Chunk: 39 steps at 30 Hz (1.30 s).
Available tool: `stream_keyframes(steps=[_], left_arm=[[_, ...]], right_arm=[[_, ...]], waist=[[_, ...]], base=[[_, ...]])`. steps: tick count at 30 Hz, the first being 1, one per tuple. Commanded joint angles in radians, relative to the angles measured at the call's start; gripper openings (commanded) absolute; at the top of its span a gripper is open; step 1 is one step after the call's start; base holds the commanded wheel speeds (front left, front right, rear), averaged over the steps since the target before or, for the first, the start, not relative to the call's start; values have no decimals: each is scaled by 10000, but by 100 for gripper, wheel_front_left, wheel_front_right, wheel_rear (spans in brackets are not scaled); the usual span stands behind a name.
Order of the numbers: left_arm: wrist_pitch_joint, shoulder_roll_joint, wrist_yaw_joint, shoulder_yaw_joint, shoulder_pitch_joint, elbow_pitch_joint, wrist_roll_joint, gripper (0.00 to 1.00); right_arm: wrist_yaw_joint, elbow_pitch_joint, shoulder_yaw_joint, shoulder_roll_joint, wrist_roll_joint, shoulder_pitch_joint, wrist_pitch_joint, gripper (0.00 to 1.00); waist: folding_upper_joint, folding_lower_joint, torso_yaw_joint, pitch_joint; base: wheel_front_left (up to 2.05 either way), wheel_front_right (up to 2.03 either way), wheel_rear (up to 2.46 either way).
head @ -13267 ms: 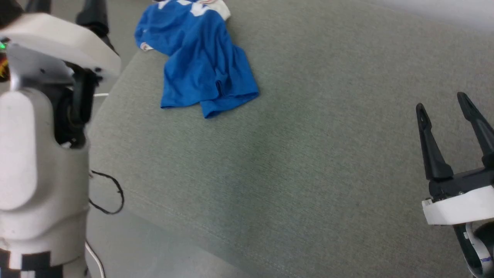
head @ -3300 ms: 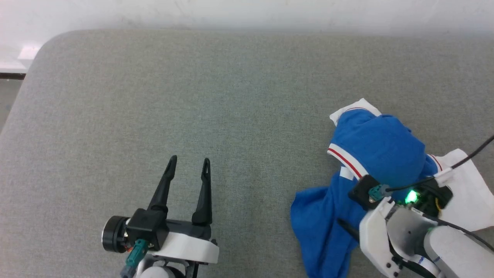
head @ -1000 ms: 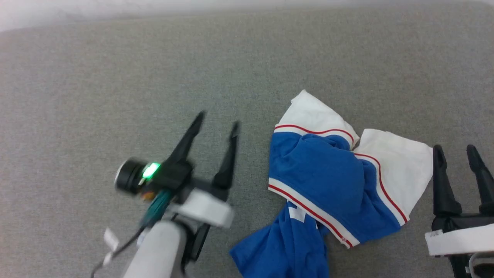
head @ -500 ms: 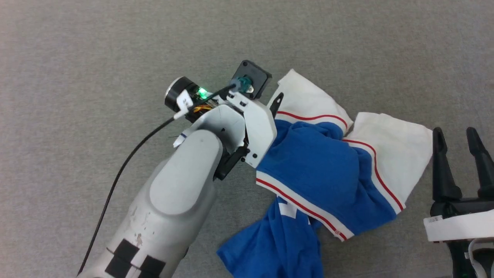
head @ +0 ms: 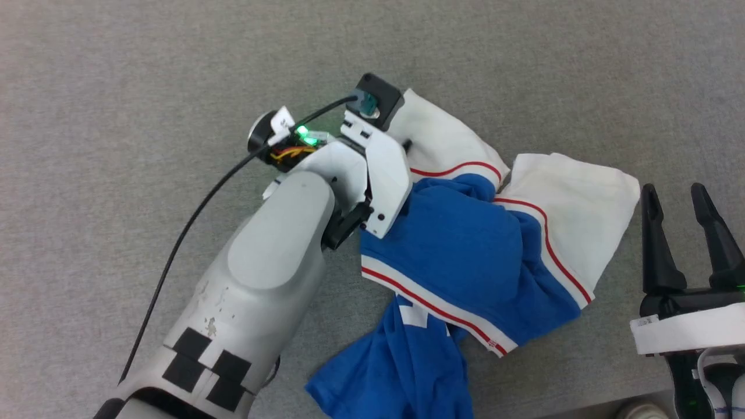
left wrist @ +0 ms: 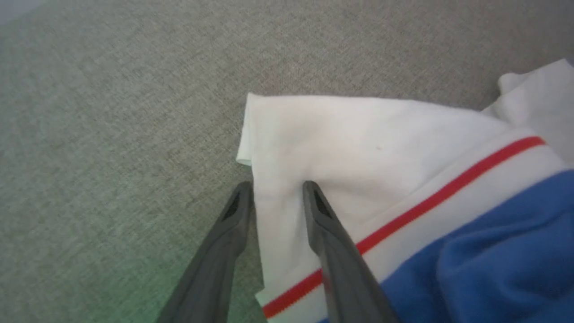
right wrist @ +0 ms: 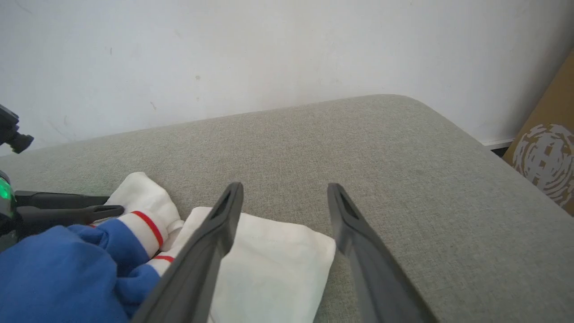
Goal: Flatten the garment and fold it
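The garment lies crumpled on the grey cushion, royal blue with two white sleeves and thin red stripes. A bit of white lettering shows lower down. My left gripper is closing on the edge of the garment's left white sleeve, with white cloth between its fingers. In the head view the left wrist covers those fingers. My right gripper stands open just right of the other white sleeve, nothing between its fingers.
The grey upholstered surface stretches wide to the left and far side. A white wall stands behind it and a cardboard box past its right end. A black cable trails from my left wrist. A shoe tip shows past the front edge.
My left arm swung across to the left white sleeve and its gripper is closing on it. The sleeve has since shifted slightly left. The right gripper has stayed open beside the garment.
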Motion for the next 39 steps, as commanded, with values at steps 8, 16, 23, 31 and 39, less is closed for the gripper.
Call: stream_keyframes(steps=[8, 16, 23, 31, 39], left_arm=[[-766, -7, 188, -120, 35, -52, -459, 0], [-1891, 558, 1067, 1785, 1011, -2461, -1816, 0], [-1704, 2008, 3066, 4040, 3946, -5369, -2280, 0], [-2341, 1766, 3764, 4631, 6273, -5703, -2502, 100], [-5923, 691, 3060, 4968, 6553, -6670, -2677, 100]], right_arm=[[-9, 137, -122, 31, 40, -144, -37, 100], [-9, 194, -182, 31, 30, 150, 91, 100], [-9, 189, -111, 32, 90, 381, 208, 100], [-9, 246, -69, 32, 59, 488, 370, 100], [-9, 359, -11, 32, 18, 656, 502, 100]], waist=[[0, 1, 267, -173], [0, 1, 981, -966], [0, 1, 1326, -1179], [0, 1, 1419, -1336], [0, 1, 1449, -1741]], base=[[0, 0, 0], [0, 0, 0], [0, 0, 0], [0, 0, 0], [0, 0, 0]])
